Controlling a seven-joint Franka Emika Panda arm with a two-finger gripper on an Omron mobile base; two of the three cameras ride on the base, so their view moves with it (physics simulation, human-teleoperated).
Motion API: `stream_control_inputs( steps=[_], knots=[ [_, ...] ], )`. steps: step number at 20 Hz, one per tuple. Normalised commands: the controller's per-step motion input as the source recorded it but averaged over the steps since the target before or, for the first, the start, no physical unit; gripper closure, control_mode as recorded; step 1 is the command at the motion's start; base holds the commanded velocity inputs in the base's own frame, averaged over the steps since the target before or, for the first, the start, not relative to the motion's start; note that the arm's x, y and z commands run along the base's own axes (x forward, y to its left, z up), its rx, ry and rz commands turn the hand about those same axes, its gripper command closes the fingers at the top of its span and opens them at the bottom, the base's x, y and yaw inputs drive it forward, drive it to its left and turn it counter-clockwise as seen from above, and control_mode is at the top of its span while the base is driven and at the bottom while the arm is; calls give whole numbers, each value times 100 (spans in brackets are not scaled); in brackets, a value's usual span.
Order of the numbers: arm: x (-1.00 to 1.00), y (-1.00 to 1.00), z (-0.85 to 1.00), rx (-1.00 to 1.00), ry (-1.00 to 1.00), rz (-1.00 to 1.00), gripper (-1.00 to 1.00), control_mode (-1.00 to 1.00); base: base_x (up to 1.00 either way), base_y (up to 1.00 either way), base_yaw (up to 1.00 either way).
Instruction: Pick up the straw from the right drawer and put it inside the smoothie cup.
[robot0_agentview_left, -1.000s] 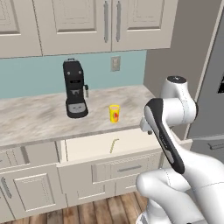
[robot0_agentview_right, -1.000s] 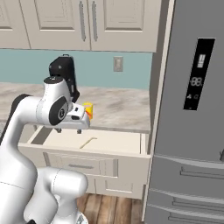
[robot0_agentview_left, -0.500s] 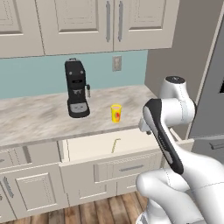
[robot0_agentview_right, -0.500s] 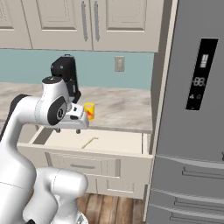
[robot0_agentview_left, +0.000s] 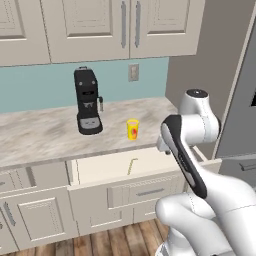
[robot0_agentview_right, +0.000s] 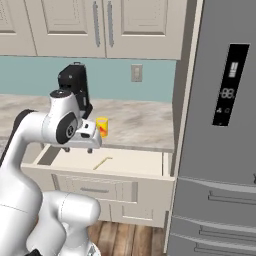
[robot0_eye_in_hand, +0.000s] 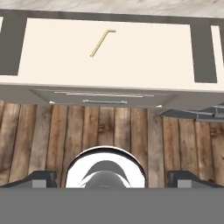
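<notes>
The right drawer (robot0_agentview_left: 102, 169) stands pulled out below the counter, its cream inside (robot0_agentview_right: 136, 162) bare but for the straw. The pale yellow straw (robot0_agentview_left: 131, 165) (robot0_agentview_right: 102, 163) (robot0_eye_in_hand: 101, 43) lies flat near the drawer's middle, its bent end toward the counter. On the counter just behind the drawer stands the small yellow smoothie cup (robot0_agentview_left: 132, 129) (robot0_agentview_right: 102, 126) with its red mark. My gripper (robot0_agentview_right: 78, 149) (robot0_eye_in_hand: 112, 179) hangs open in front of the drawer, pointing down, fingers wide apart and holding nothing. It is short of the straw.
A black coffee machine (robot0_agentview_left: 87, 107) (robot0_agentview_right: 74, 89) stands on the counter left of the cup. A tall grey fridge (robot0_agentview_right: 220, 150) closes off the right side. Wall cabinets (robot0_agentview_left: 125, 25) hang above. The drawer's grey bar handle (robot0_eye_in_hand: 105, 102) and wooden floor (robot0_eye_in_hand: 183, 140) lie below the hand.
In the right base view my hand has eased slightly down and left, so the cup shows more fully. Straw, cup and drawer have not moved.
</notes>
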Motion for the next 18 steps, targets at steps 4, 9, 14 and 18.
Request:
stream_control_inputs(
  steps=[4,9,14,18],
  knots=[
    [30,9,-24,0,2,0,-100,-100,0,0,0],
    [33,19,-20,0,0,0,-100,-100,0,0,0],
    [29,12,-24,0,0,0,-100,-100,0,0,0],
    [25,1,-35,0,0,0,-100,-100,0,0,0]
  ],
)
